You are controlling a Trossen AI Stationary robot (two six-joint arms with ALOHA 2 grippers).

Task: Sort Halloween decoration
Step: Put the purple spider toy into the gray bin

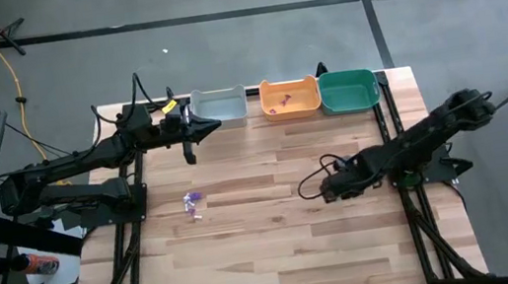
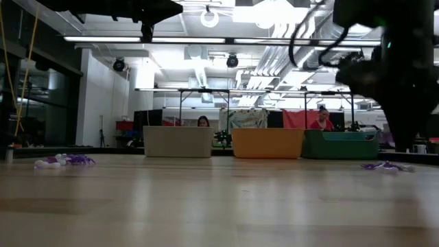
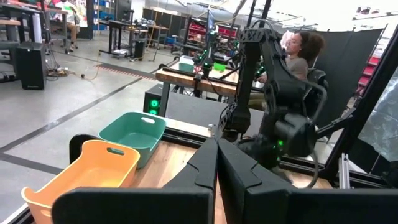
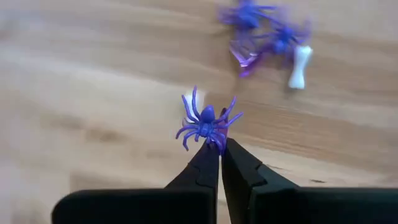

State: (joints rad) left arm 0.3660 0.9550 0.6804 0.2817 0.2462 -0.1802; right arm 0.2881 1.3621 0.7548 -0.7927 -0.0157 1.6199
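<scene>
Purple spider (image 4: 207, 124) pinched only by a leg in the right gripper's (image 4: 219, 148) closed fingers; lifting could drop it. Left fingers closed, empty.

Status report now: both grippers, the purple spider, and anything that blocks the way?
Right gripper shut on purple spider, low at the table. Left gripper shut, empty, by the grey bin. More trinkets lie beyond, clear of the grip.

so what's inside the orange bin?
In the high view, the orange bin holds a couple of small purplish-red trinkets near its left side. The rest of the floor looks bare. Low view shows only its outer wall, so nothing more.
</scene>
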